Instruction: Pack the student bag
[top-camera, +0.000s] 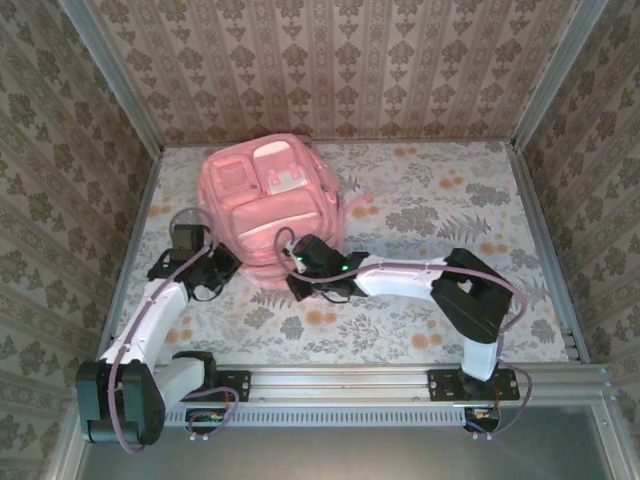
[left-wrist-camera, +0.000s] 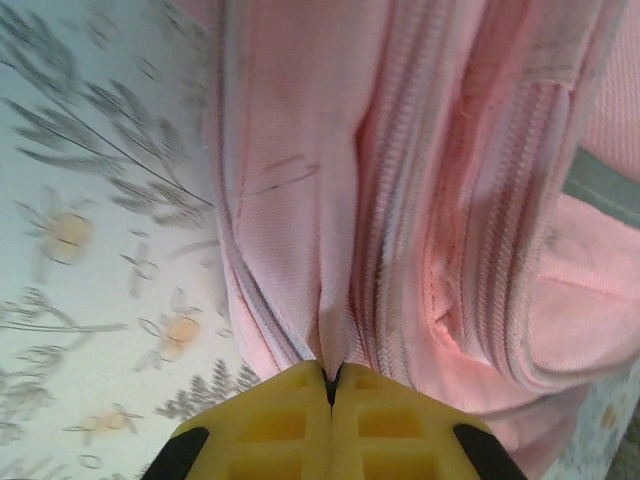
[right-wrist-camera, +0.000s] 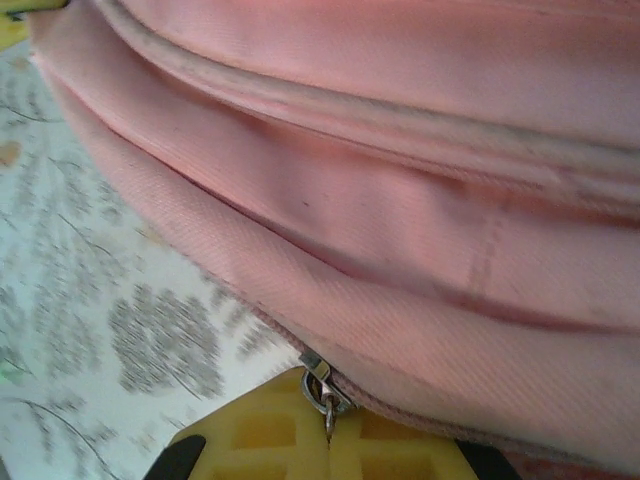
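1. Where the left arm (top-camera: 150, 320) reaches forward from its base at the near left corner, the left gripper (top-camera: 224, 272) meets the near left edge of the student bag (top-camera: 270, 195).
2. In the left wrist view, the left gripper (left-wrist-camera: 330, 385) has its yellow fingers (left-wrist-camera: 270, 420) pressed together. A fold of the student bag (left-wrist-camera: 300, 180) is pinched in the seam between them. Rows of zip teeth (left-wrist-camera: 375, 250) run away from the fingers, just right of that fold.
3. The student bag lies on the floral surface (top-camera: 450, 200), in its far left part and close to the back wall. Its lighter front panels (top-camera: 285, 170) face up and its near edge is turned toward the arms.
4. The right gripper (top-camera: 300, 282) sits at the bag's near edge, to the right of the left gripper and apart from it.
5. In the right wrist view, the right gripper (right-wrist-camera: 328, 435) is closed. Its yellow fingers (right-wrist-camera: 260, 440) are together on a small metal zip pull (right-wrist-camera: 322, 385) that hangs from the lower seam of the student bag (right-wrist-camera: 400, 230).
6. The right arm (top-camera: 420, 275) stretches leftward over the surface from its base at the near right, with its elbow bent above the floral cloth.
7. A metal rail (top-camera: 350, 380) runs along the near edge of the surface and carries both arm bases.
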